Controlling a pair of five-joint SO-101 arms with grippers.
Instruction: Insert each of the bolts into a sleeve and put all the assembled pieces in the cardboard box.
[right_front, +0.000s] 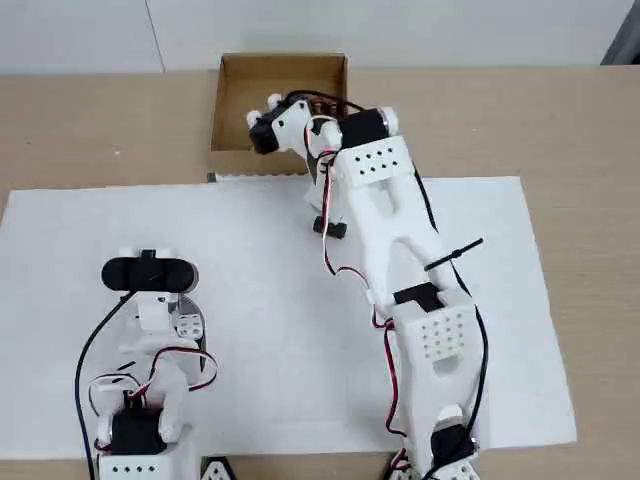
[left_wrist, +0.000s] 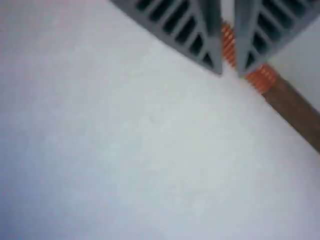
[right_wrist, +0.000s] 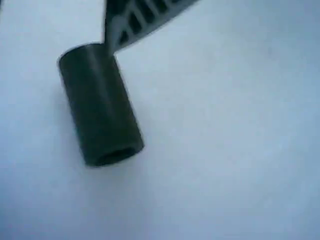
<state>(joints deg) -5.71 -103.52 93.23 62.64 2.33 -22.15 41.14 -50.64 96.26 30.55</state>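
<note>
Sleeve (right_wrist: 100, 105): one, dark matte cylinder, smooth wall, hollow bore open at one end; lies on its side on white paper sheet (right_front: 250, 270); ribbed grey part of right gripper (right_wrist: 127, 27) touches the end opposite the visible bore; cannot tell whether that gripper is spread or closed.

Bolt (left_wrist: 260, 77): one, orange, fine thread ridges; lies on the paper behind left gripper (left_wrist: 230, 70), two grey ribbed fingers (left_wrist: 200, 35) pressed close, thread showing in the narrow gap and past the tips; brown smooth bar (left_wrist: 295, 112) runs on in line with the thread; cannot tell if it is a sleeve.

Cardboard box (right_front: 240, 85): one, brown, shallow, open top; sits on wooden table (right_front: 100, 120) at far edge of the paper; contents under the arm unclear.

Arms: two, white plastic with dotted plates, black motors, red and black wires; right arm (right_front: 400, 240) reaches from near table edge to the box, wrist over box's front right corner; left arm (right_front: 150, 340) folded at near left of the paper, well apart from box.
</note>
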